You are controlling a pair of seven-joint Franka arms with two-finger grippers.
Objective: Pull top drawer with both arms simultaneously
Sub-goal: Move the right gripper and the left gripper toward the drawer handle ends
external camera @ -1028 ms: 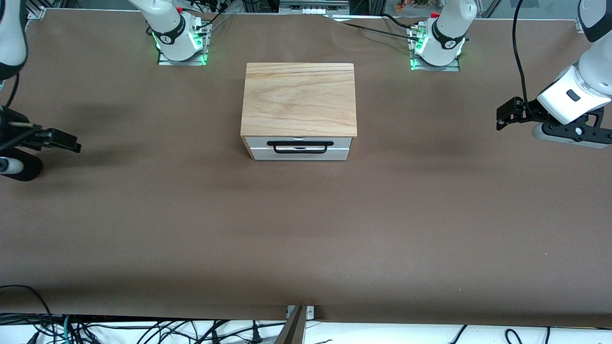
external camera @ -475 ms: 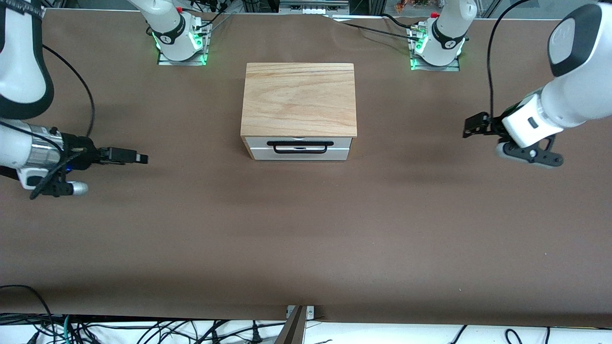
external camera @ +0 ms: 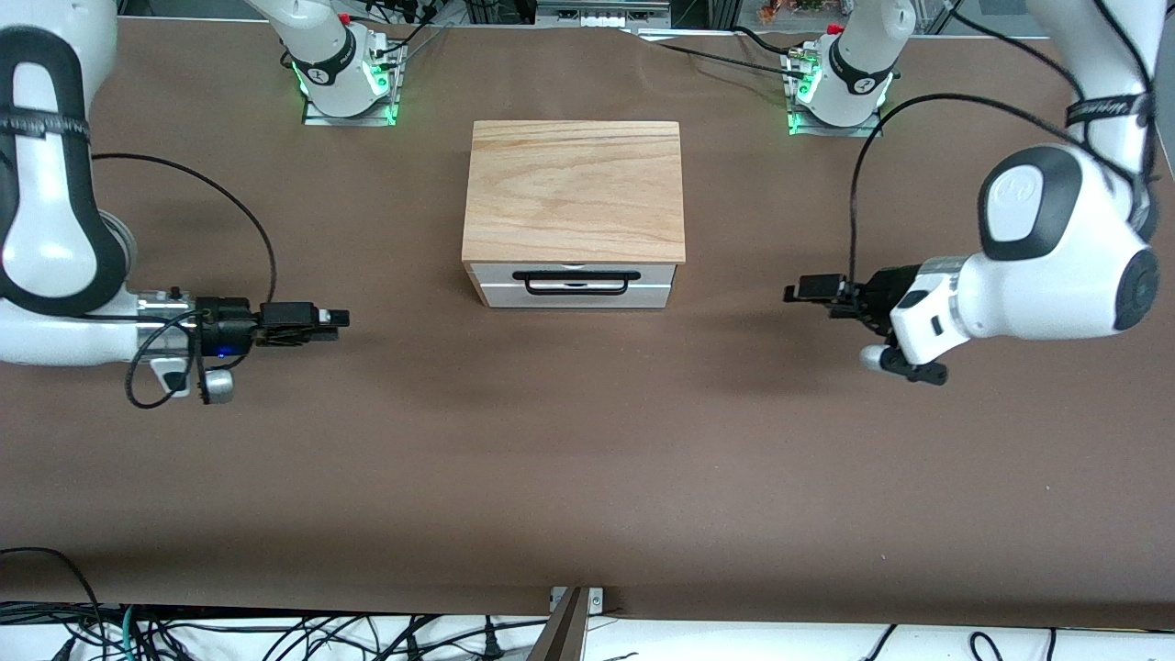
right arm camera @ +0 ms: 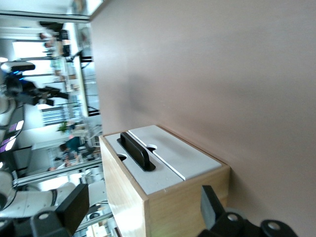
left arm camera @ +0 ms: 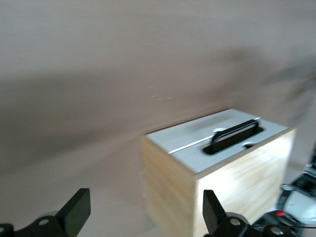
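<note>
Small wooden cabinet (external camera: 574, 191) sits on the brown table (external camera: 587, 459), midway between the two arm bases and nearer to them than to the front camera; its flat light-wood top slab hides most of the body from above. The top drawer (external camera: 574, 274) has a white/silver front panel facing the front camera and carries a wide black wire bar handle (external camera: 576, 282); the drawer front sits flush with the cabinet face (closed, no gap showing in any view). A thin seam below the handle divides the front panel, clearest in the left wrist view (left arm camera: 217, 140) and right wrist view (right arm camera: 163, 160), where the cabinet sides read as light wood. Right arm reaches in low from its end of the table, forearm roughly level, right gripper (external camera: 335, 319) over bare table and pointing toward the cabinet, well apart from it. Left arm mirrors this from its end, wrist bent down and inward, left gripper (external camera: 800, 290) over bare table, likewise aimed at the drawer front and well apart from it. Both sets of jaws stand wide apart in their own wrist views, left fingers (left arm camera: 76, 210) and right fingers (right arm camera: 74, 205), holding nothing.
</note>
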